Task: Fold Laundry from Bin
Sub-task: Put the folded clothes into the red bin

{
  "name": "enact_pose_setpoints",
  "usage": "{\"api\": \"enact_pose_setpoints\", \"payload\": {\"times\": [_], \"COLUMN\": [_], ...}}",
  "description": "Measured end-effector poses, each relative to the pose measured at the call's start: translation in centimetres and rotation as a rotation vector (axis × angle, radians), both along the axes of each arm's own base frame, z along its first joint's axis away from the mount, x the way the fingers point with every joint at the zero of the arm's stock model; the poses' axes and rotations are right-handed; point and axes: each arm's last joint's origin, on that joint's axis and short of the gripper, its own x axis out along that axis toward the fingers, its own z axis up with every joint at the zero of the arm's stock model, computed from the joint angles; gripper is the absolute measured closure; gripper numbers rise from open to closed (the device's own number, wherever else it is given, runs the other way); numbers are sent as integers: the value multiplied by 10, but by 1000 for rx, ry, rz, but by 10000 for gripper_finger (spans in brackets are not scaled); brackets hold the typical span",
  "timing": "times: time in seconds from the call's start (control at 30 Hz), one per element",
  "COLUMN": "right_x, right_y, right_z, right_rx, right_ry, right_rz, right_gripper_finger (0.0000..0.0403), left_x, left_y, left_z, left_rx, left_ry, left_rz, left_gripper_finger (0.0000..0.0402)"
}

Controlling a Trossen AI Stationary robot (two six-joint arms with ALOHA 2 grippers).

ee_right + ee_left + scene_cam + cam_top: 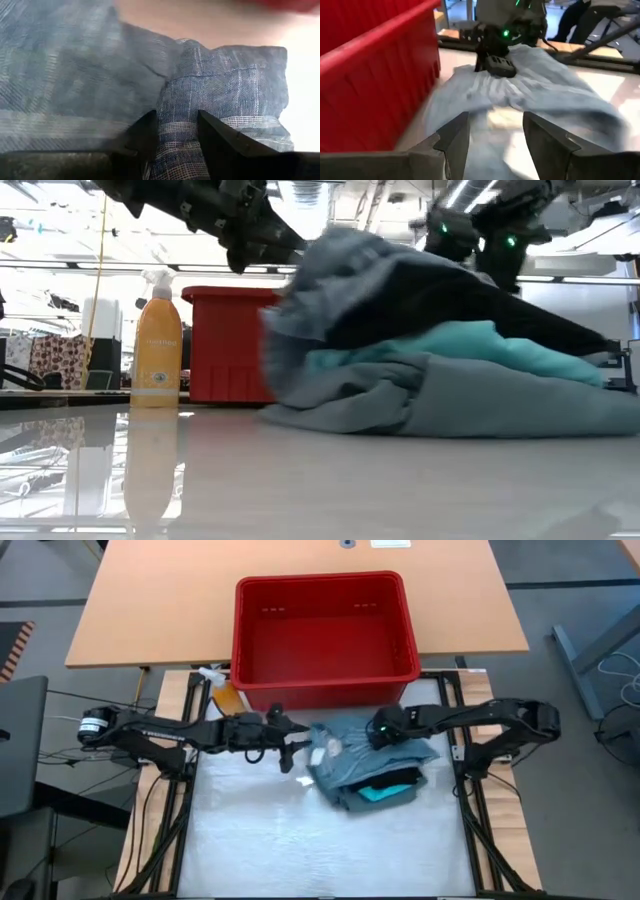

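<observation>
A fold of the blue-grey shirt (210,100) is pinched in the right pincer (175,130). The left pincer (492,135), parted and empty, hangs beside the pile. If dragged, the stacked laundry (375,775) could be toppled. The bin (325,685) sits just beyond.

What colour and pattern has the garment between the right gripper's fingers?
The top garment is mottled blue-grey with faint pale woven stripes; the right wrist view shows it best.
</observation>
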Motion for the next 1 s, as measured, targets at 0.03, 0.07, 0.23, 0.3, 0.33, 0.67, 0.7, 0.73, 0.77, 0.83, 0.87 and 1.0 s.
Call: {"api": "enact_pose_setpoints", "payload": {"times": [0.03, 0.07, 0.23, 0.3, 0.33, 0.67, 0.7, 0.73, 0.77, 0.83, 0.87, 1.0], "right_x": [9, 17, 48, 56, 60, 63, 62, 60, 57, 50, 45, 23], "right_y": [5, 10, 35, 43, 46, 70, 75, 80, 86, 96, 100, 104], "right_z": [4, 7, 21, 28, 34, 109, 114, 120, 123, 128, 129, 130], "right_rx": [-5, -6, 6, 2, -2, -96, -117, -140, -167, -229, -256, -261], "right_ry": [-44, -76, -112, -94, -85, -106, -114, -120, -120, -123, -126, -157], "right_rz": [15, 36, 136, 170, 187, 261, 271, 282, 294, 312, 305, 244], "right_gripper_finger": [237, 237, 237, 237, 237, 237, 237, 237, 237, 237, 237, 230], "left_x": [-1, -1, -5, -6, -7, -11, -11, -12, -12, -16, -18, -30], "left_y": [0, -1, -8, -14, -17, -31, -33, -34, -36, -40, -42, -55], "left_z": [-2, -5, -17, -22, -24, -33, -33, -34, -35, -34, -33, -29], "left_rx": [-3, -7, -32, -53, -60, -139, -143, -145, -150, -165, -173, -190], "left_ry": [3, 0, -14, -43, -45, -40, -39, -34, -26, -8, -6, 27], "left_rz": [-9, -19, -48, -76, -95, -120, -120, -114, -110, -96, -90, -75], "left_gripper_finger": [228, 228, 228, 228, 228, 228, 228, 228, 228, 228, 228, 228]}}
